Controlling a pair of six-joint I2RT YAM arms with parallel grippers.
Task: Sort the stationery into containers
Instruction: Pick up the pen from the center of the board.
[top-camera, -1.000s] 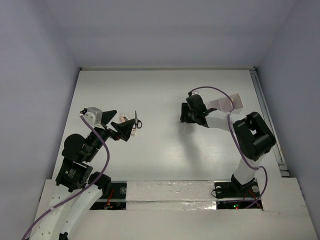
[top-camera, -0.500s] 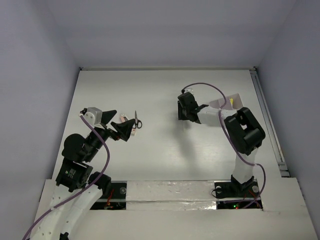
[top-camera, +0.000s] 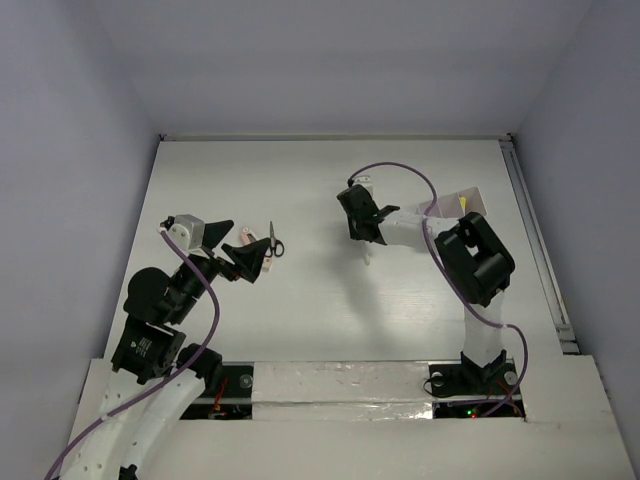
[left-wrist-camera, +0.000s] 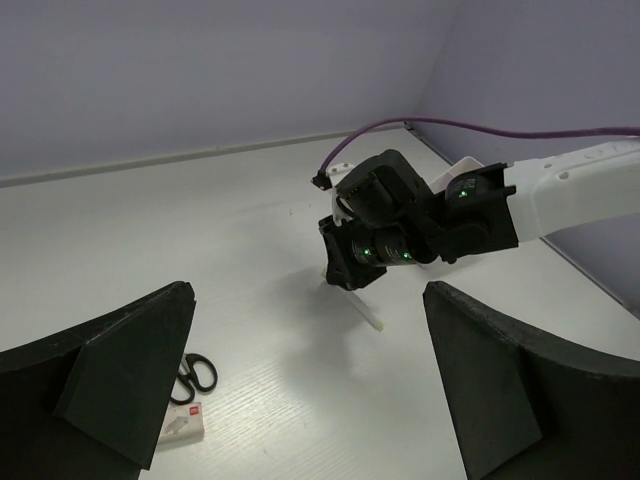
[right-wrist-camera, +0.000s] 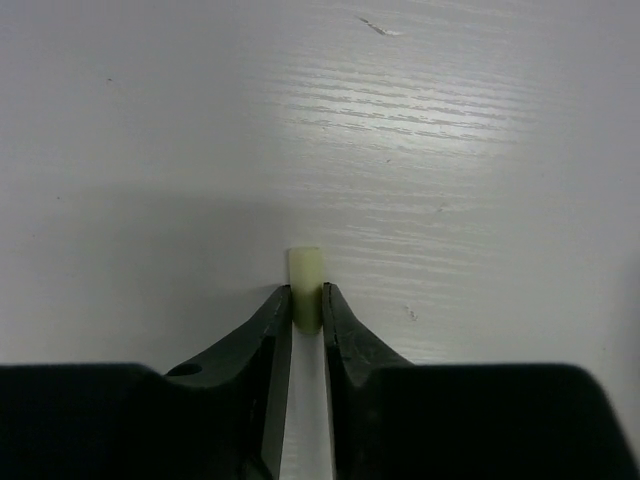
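My right gripper (top-camera: 362, 228) is low over the middle of the table and shut on a thin white pen (right-wrist-camera: 306, 380) with a pale yellow end (right-wrist-camera: 305, 277). The pen lies along the gap between the jaws, and its tip sticks out past the fingertips. The left wrist view shows the pen (left-wrist-camera: 368, 312) slanting down from the right gripper (left-wrist-camera: 350, 272) to the table. My left gripper (top-camera: 236, 251) is open and empty. Small black-handled scissors (top-camera: 275, 243) and a pale pinkish-white block (left-wrist-camera: 182, 423) lie just beside it. The translucent box (top-camera: 462, 205) stands at the right with a yellow-ended item inside.
White walls close the table at the back and sides. A rail (top-camera: 535, 240) runs along the right edge. My right arm's purple cable (top-camera: 400, 172) arcs above the table between gripper and box.
My right gripper has moved left, away from the box and toward the table's middle. The left arm, scissors and block have not moved.
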